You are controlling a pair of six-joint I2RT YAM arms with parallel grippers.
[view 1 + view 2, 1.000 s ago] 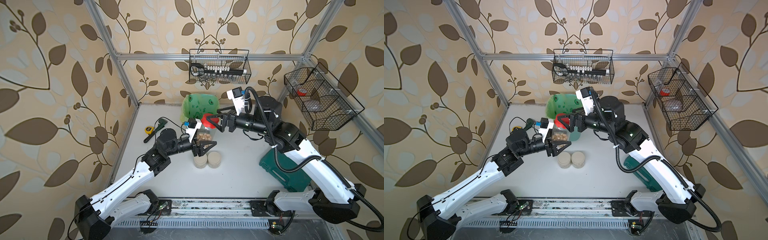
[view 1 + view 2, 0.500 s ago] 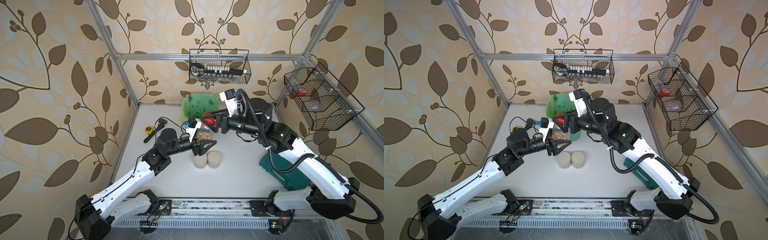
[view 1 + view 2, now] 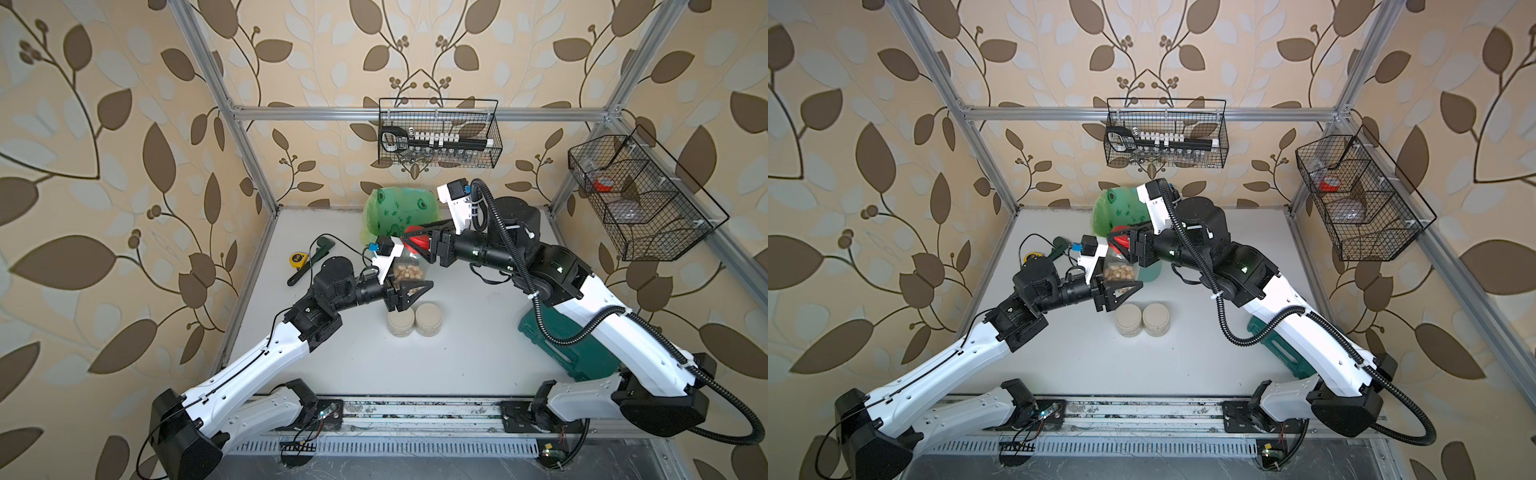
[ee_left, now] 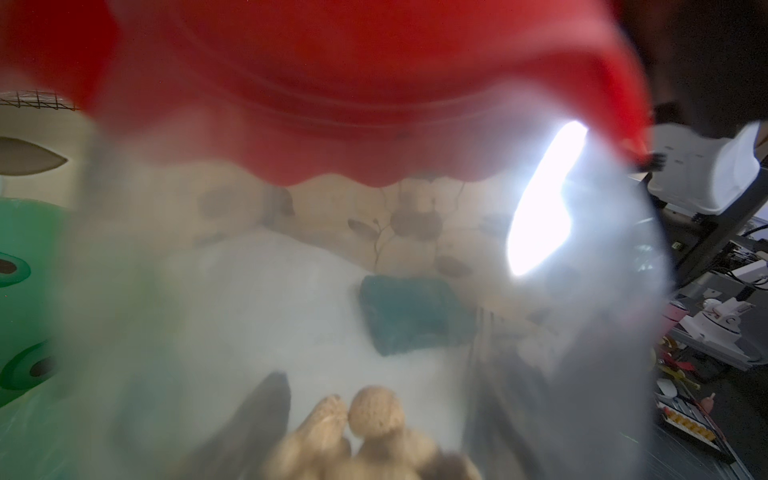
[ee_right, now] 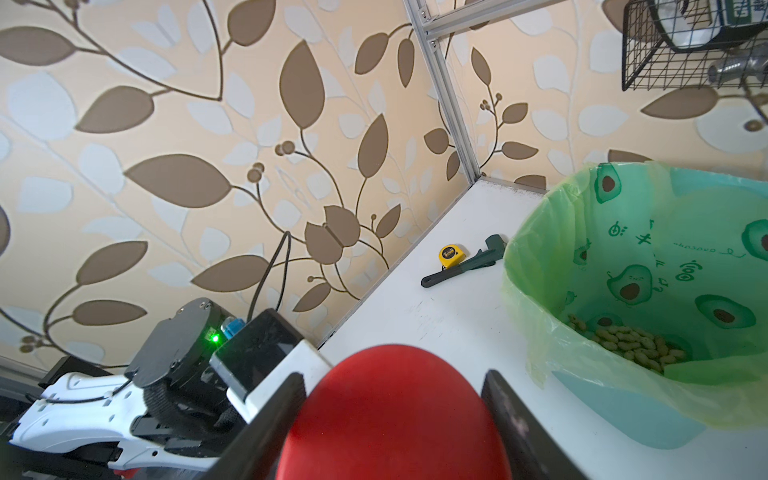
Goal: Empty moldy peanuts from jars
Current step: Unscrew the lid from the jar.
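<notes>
Tall jar [image 3: 411,271] still capped
Your left hand [image 3: 405,286] grips it, right hand [image 5: 395,378] pinches the red lid [image 5: 395,428] beside the bin [image 5: 523,266] (peanuts [image 5: 627,345] already inside).

Both arms reaching inward, elbows bent, left tool [image 3: 409,274] clamped in a grip; right tool [image 3: 414,242] opposite it, jaws pinching

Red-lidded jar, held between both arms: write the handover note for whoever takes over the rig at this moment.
Left gripper: shut on the tall jar, peanuts inside.
Right gripper: jaws flank the red lid; firm grip not confirmed.
Short jars: on the table, lidded; contents not visible.
Done: some nuts already lie in the bin.
Left: unscrew the lid, tip the jar into the bin, then handle the short jars.
</notes>
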